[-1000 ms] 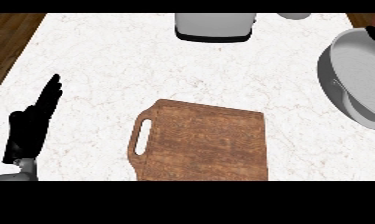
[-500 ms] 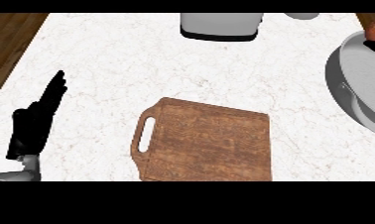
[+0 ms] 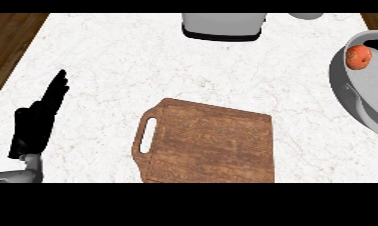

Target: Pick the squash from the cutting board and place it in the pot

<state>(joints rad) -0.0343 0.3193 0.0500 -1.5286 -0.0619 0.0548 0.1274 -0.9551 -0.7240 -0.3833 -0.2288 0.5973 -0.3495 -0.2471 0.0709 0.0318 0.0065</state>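
The white marbled tabletop (image 3: 148,70) fills most of my view, with a wooden cutting board (image 3: 210,142) lying bare at lower centre, its handle slot toward the left. At the right edge of the frame sits the grey pot (image 3: 354,97), only partly in view. Near the top centre stands a pale grey appliance with a dark base (image 3: 221,25); I can't tell what it is.

My left robot hand (image 3: 37,120) rests at the lower left, fingers straight and pointing up the frame, holding nothing. Only a small black part of my right robot hand shows at the right edge, over the pot, so I can't speak for it.

The squash (image 3: 359,56), a small orange-red round thing, sits at the upper right of the frame, over the pot's rim or just inside it; I can't tell which. It looks roundish, with no clear long axis. It lies far across the frame from my left robot hand, so I judge any remaining move belongs to the right side.
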